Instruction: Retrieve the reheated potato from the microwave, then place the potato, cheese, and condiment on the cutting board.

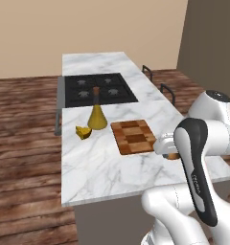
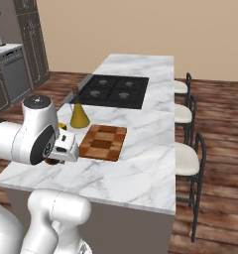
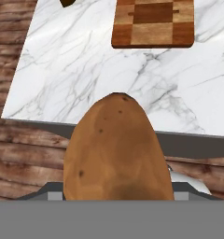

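Potato (image 3: 117,151) rides in the gripper (image 1: 170,149), carried high above the marble counter's near end, well short of the board. From the hand camera it looms large between the fingers, which I take to be pinching it, though the tips themselves are hidden behind it. The board lies bare. Beyond its far left corner stands the condiment (image 1: 96,115), and the cheese (image 1: 83,132) sits beside the bottle, nearer the counter's edge than the board. The stove (image 1: 98,88) lies past the board. The step in hand looks like the first delivery: potato to the board. Next the hand needs to travel forward over the checkered wood, come down, and let go gently so the round thing does not roll off.
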